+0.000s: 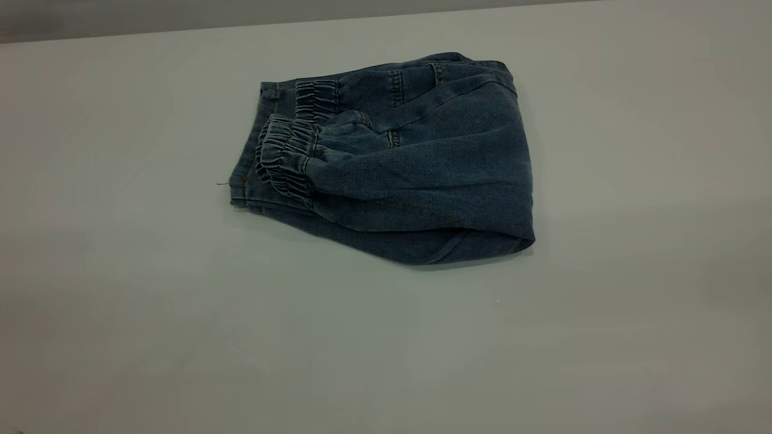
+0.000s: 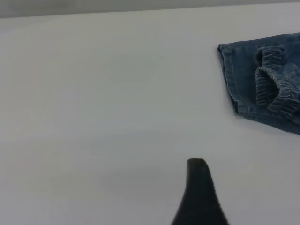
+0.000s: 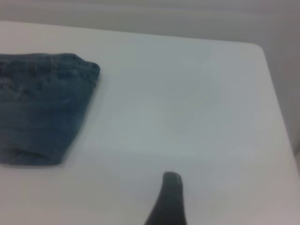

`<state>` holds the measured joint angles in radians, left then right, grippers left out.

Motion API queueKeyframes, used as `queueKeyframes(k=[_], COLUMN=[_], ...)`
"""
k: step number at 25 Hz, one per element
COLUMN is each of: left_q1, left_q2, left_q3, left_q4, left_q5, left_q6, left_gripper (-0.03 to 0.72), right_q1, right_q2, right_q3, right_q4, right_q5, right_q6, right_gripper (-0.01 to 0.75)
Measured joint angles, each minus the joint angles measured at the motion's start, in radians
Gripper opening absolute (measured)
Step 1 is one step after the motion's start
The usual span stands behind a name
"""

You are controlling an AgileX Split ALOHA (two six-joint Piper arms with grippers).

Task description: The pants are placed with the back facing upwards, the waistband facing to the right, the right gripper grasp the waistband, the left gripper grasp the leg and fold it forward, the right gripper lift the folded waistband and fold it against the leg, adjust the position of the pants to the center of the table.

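The pants (image 1: 422, 175) lie folded into a compact denim bundle a little behind the middle of the table (image 1: 120, 313). The ruched waistband (image 1: 286, 163) rests on top at the bundle's left end, over the flat stitched hems (image 1: 241, 181). The printed leg is hidden inside the fold. Neither arm shows in the exterior view. My left gripper (image 2: 253, 197) hangs over bare table, well away from the pants (image 2: 239, 79) and the waistband (image 2: 274, 89); only one black finger (image 2: 199, 192) shows. My right gripper (image 3: 220, 201) is likewise off the pants (image 3: 42, 108), with one finger (image 3: 171, 201) showing.
The table's far edge (image 1: 386, 18) runs behind the bundle. In the right wrist view a table corner (image 3: 260, 47) shows beyond the gripper. White surface surrounds the bundle on all sides.
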<state>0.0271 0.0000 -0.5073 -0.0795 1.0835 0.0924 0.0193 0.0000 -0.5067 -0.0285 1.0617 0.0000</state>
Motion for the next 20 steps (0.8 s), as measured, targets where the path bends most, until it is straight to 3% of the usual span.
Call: queueKeyframes(k=[20], left_q1=[0.000], left_q2=[0.000], left_q3=[0.000], left_q4=[0.000], left_q5=[0.001], left_q6=[0.000], left_gripper=[0.462], right_q1=[0.000], right_q2=[0.000], right_q3=[0.000], right_q4=[0.007], right_q5=[0.000], right_q6=[-0.021], right_gripper=[0.580])
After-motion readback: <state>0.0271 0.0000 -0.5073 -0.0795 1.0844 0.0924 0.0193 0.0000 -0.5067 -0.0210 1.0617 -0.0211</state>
